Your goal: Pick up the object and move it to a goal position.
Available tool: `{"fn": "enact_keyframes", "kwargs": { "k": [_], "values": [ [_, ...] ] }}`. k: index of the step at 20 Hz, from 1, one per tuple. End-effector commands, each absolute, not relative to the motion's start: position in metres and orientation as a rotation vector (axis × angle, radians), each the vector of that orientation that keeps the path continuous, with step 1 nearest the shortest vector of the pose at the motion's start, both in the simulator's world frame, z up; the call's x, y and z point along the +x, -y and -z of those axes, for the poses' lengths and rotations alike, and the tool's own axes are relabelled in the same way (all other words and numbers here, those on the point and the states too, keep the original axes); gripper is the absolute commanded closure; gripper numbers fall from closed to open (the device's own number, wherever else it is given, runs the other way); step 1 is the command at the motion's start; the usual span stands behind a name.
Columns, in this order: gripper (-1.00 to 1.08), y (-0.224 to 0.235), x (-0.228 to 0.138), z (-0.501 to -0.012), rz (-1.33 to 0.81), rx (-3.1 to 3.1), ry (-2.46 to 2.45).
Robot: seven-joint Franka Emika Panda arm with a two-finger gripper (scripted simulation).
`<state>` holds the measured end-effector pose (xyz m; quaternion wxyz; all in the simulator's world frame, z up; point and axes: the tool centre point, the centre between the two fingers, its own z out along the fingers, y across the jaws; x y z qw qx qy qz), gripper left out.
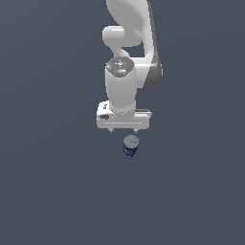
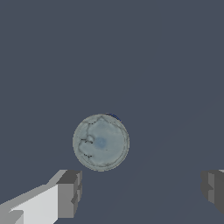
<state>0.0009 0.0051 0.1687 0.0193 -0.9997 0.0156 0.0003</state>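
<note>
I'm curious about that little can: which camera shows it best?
The wrist view: the can sits large and central, its grey top clear. The exterior view shows the can only small, but reveals its dark blue side below the white claw.

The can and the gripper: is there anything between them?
Nothing. In the wrist view only bare grey floor separates the can from the open gripper; the exterior view shows the same gap.

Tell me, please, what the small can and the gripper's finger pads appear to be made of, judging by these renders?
The can looks like metal: its flat top is dull grey-silver with faint mottled marks, while its sides carry a dark blue label, probably paper or print. The gripper body reads as smooth white plastic or painted metal; its finger pads are matte grey, perhaps rubber, though the render leaves that open.
</note>
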Motion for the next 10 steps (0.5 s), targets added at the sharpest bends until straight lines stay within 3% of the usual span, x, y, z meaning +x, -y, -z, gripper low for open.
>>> {"fn": "enact_keyframes", "kwargs": {
  "k": [1, 10],
  "values": [
    [-0.92, -0.004, 0.001, -0.169, 0.002, -3.101, -0.052],
    [-0.92, -0.015, 0.004, -0.156, 0.001, -3.115, 0.086]
  ]
}}
